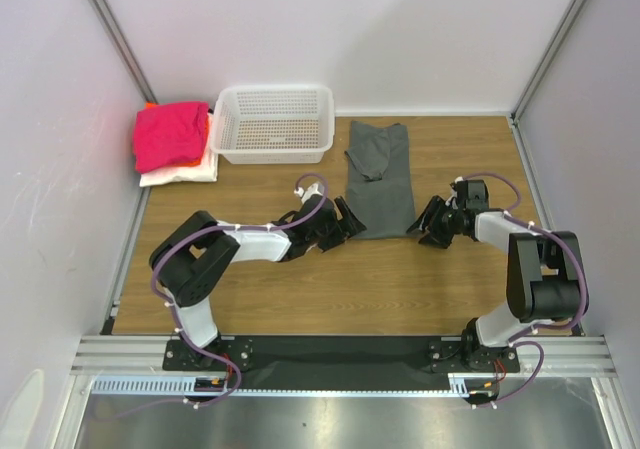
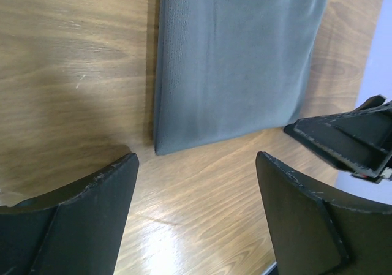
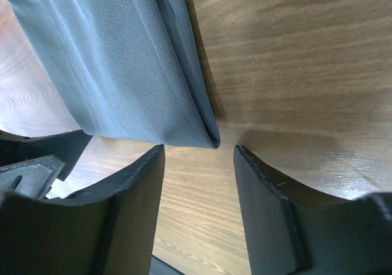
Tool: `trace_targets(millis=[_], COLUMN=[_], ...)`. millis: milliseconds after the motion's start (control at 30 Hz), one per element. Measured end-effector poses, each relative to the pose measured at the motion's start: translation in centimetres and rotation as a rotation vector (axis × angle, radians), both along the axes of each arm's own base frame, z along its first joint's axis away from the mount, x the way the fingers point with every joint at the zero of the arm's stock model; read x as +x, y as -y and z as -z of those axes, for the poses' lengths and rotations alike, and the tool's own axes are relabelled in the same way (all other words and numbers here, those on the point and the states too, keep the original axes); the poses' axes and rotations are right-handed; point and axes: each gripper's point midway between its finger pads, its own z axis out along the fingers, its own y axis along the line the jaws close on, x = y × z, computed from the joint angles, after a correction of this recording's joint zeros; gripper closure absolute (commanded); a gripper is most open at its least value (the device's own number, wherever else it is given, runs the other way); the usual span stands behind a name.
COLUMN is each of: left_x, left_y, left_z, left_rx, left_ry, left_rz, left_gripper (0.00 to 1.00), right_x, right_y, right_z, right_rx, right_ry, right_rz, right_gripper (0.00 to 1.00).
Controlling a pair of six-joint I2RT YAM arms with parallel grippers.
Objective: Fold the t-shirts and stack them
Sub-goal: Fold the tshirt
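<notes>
Grey shirt (image 1: 378, 177) lies flat mid-table, folded lengthwise into a narrow strip that runs away from your arm bases, with a sleeve flap turned over near its far end. Its near edge sits between your two arms. Your left fingers (image 1: 347, 221) are low at the near left corner; the left wrist view shows them (image 2: 86, 214) spread wide with only bare wood between them, and the shirt (image 2: 239, 60) corner is just ahead of the tips, not pinched. Your right fingers (image 1: 428, 219) are at the near right corner; in the right wrist view they (image 3: 116, 207) stand narrower than the left pair, a clear gap between them and nothing in it. The shirt (image 3: 116, 60) corner there, a doubled folded edge, lies right at the mouth of that gap; whether it touches a tip, you can't tell. Each wrist view catches the other arm's black tip at its edge. The table (image 1: 330, 289) is brown wood grain. At its far left corner is a pile of the other shirts: pink shirt (image 1: 170, 134) crumpled on top, white shirt (image 1: 180, 175) underneath, and a sliver of orange shirt (image 1: 208, 121) showing at the pile's right edge. White mesh basket (image 1: 273, 122) stands just right of that pile and left of the grey shirt's far end, nothing visible inside it.
</notes>
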Motion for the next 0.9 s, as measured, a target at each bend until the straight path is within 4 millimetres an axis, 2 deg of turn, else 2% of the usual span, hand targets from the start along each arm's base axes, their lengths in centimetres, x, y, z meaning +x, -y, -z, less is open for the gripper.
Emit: trace_targets(millis=[67, 267, 400, 467, 667, 800, 900], left_x=[0.2, 0.6, 0.7, 0.8, 1.0, 1.2, 1.2], left_y=[0.2, 0.8, 0.8, 0.8, 1.0, 1.2, 1.0], left_z=[0.0, 0.1, 0.2, 0.2, 0.3, 0.4, 0.9], left_rx=[-0.019, -0.074, -0.091, -0.098, -0.131, -0.15, -0.144], left_ry=[-0.006, -0.035, -0.055, -0.064, -0.089, -0.101, -0.112], left_rz=[-0.013, -0.054, -0.082, -0.096, -0.129, -0.147, -0.163], left_gripper=[0.18, 0.23, 0.23, 0.23, 0.25, 0.34, 0.48], right_x=[0.2, 0.8, 1.2, 1.2, 1.5, 1.6, 1.6], right_y=[0.0, -0.2, -0.4, -0.4, -0.5, -0.5, -0.5], right_z=[0.0, 0.6, 0.6, 0.7, 0.7, 0.7, 0.6], right_rx=[0.001, 0.018, 0.029, 0.03, 0.034, 0.035, 0.035], right_ry=[0.005, 0.011, 0.018, 0.017, 0.02, 0.023, 0.025], right_rz=[0.0, 0.005, 0.008, 0.01, 0.014, 0.015, 0.014], right_gripper=[0.53, 0.6, 0.66, 0.73, 0.76, 0.8, 0.85])
